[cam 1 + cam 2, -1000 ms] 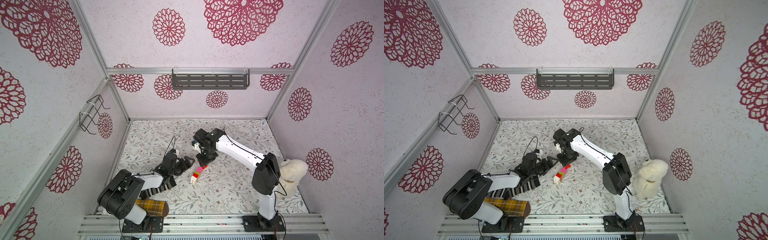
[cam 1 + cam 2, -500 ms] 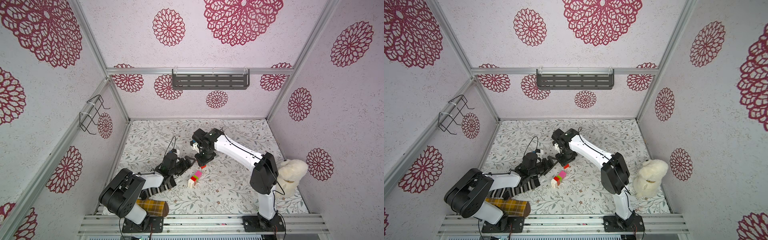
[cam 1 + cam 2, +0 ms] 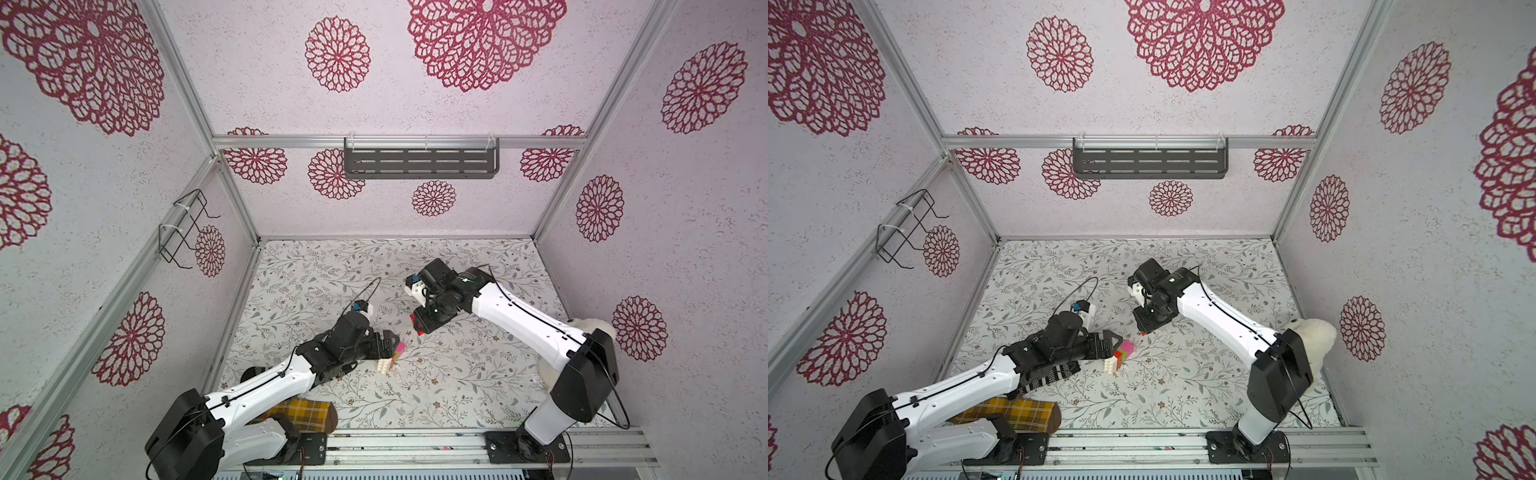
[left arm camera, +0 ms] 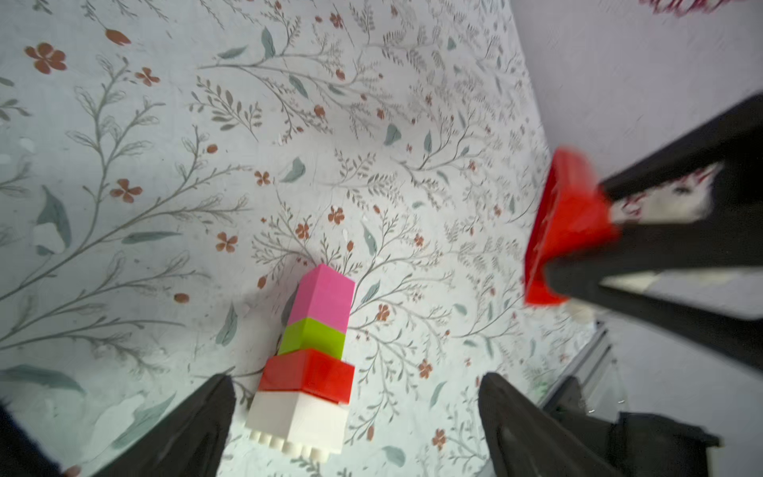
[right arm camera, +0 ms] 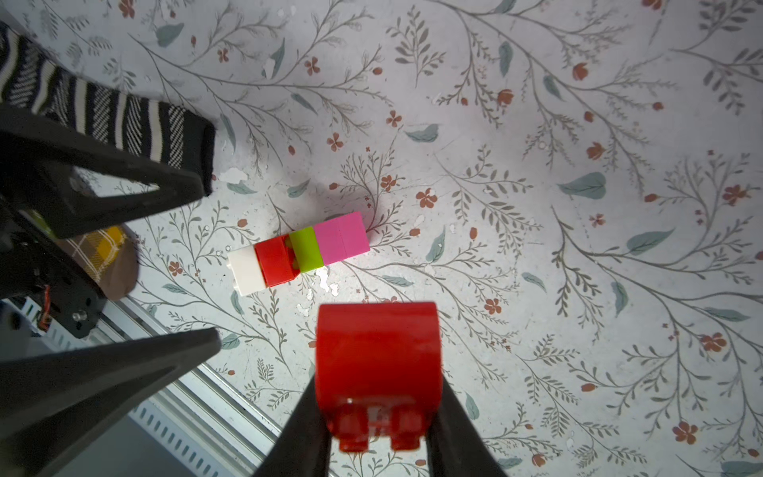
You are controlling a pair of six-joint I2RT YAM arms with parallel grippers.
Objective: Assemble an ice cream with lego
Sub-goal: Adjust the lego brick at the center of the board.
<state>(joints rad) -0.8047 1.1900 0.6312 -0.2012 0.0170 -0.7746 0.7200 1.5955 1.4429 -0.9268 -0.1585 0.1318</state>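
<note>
Left wrist view: ice cream (image 4: 307,363) flat on its side on the desk (image 4: 124,165), white layer nearest, then red, then lime green, pink stem farthest. Left jaws released and spread wide, one finger on each side of the white end, apart from it, grasping nothing. Right jaws clenched on a red brick (image 4: 565,231), apparently held above the desk and clear of the ice cream.

Seen in a top view: ice cream (image 3: 392,358) close to the desk's centre, a little toward 7 o'clock, pink end aimed at 1 o'clock and white end at 7 o'clock. Left jaws at its 9 o'clock. Red brick (image 3: 417,327) at its 1 o'clock, near but not touching. Striped sock (image 3: 1050,376) under the left arm and plaid sock (image 3: 1013,411) at the 7 o'clock edge, both outside the work.

Probably the last-layer step: stem, wide red and white already joined, bare studs showing on the white end, second red layer not yet on.

Next move calls for a firm hold on the ice cream first, left jaws closing across the wide layers, since a loose piece lying flat would likely slide under a push. Then the red brick turned underside to those studs, lined up square and pressed straight home.
</note>
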